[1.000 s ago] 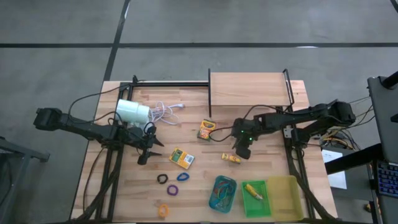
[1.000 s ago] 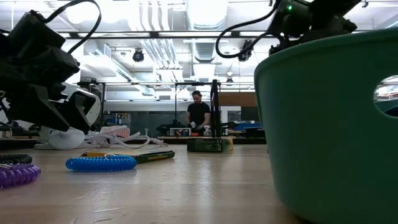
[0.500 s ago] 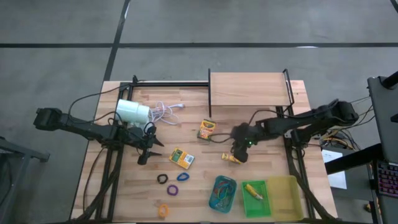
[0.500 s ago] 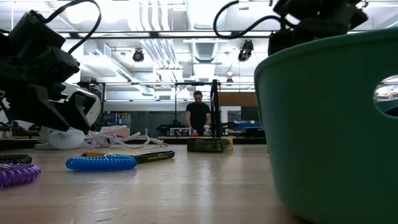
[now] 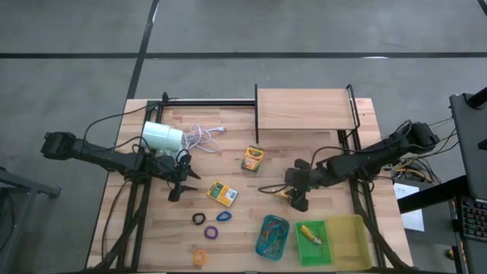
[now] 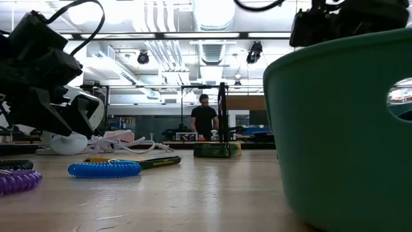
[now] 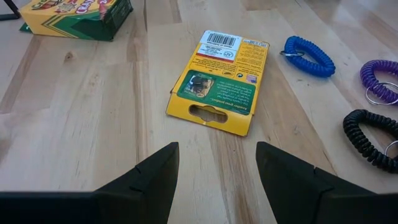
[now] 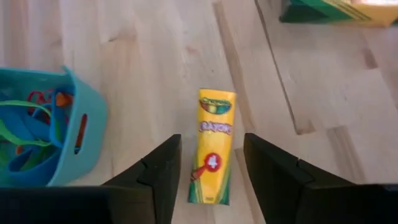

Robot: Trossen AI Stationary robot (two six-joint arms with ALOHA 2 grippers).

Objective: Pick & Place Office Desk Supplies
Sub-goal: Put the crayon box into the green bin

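With its fingers spread, the right gripper straddles the slim Crayola crayon box, lengthwise between them, apparently lined up for pinching; left gripper, likewise spread, waits short of the flat crayon box.

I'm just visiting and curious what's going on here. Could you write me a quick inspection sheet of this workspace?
Surface: wooden table, small raised shelf at the back.
Job's things: small crayon box between the right gripper's open fingers; flat crayon box; blue loop, purple loop, black loop.
Clutter: white lamp; teal tray, green tray, yellow tray.
Grippers: left gripper open, waiting; right gripper open.
Cables: white cord.
Surroundings: person far behind.
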